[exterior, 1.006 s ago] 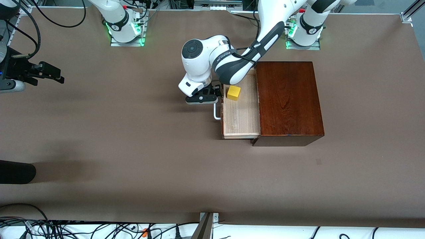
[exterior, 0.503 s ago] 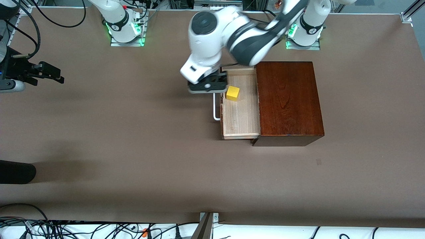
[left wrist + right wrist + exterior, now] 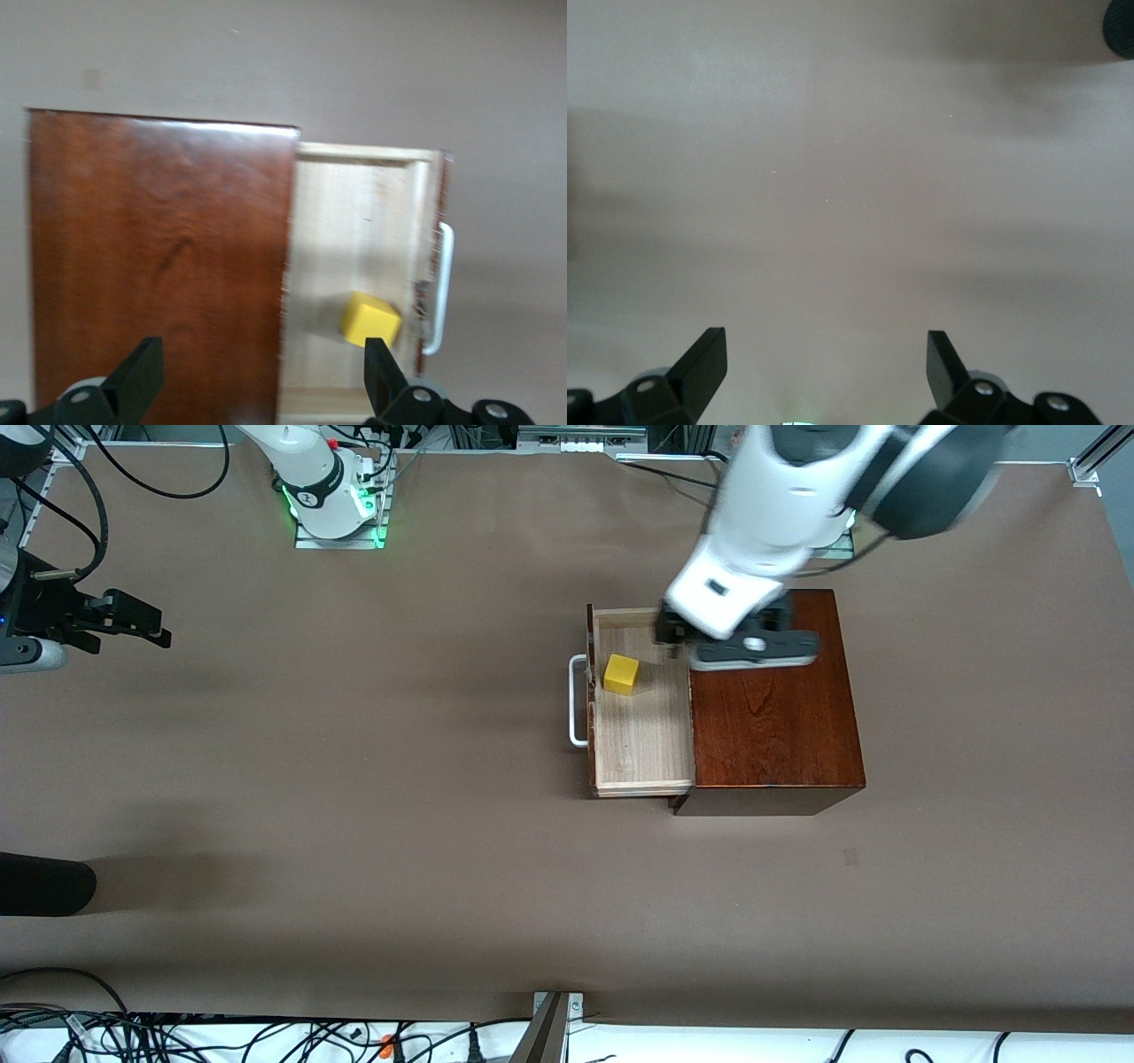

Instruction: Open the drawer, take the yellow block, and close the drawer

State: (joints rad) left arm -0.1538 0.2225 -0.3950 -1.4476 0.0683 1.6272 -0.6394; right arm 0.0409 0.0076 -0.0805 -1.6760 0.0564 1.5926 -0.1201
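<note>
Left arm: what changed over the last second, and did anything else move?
The left gripper moved away from the white handle, rose, and swung over the wooden box, fingers open and empty. The drawer stays open, the yellow block stays inside. The right gripper waits, open.

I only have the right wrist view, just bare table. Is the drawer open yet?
Observer: Yes, the drawer is pulled out of the wooden box, toward the right arm's end.
Operator: Where's the block?
Observer: The yellow block lies in the drawer, close to its front panel, held by nothing.
Operator: And the left arm?
Observer: The left gripper hovers over the box's edge by the drawer, fingers open.
</note>
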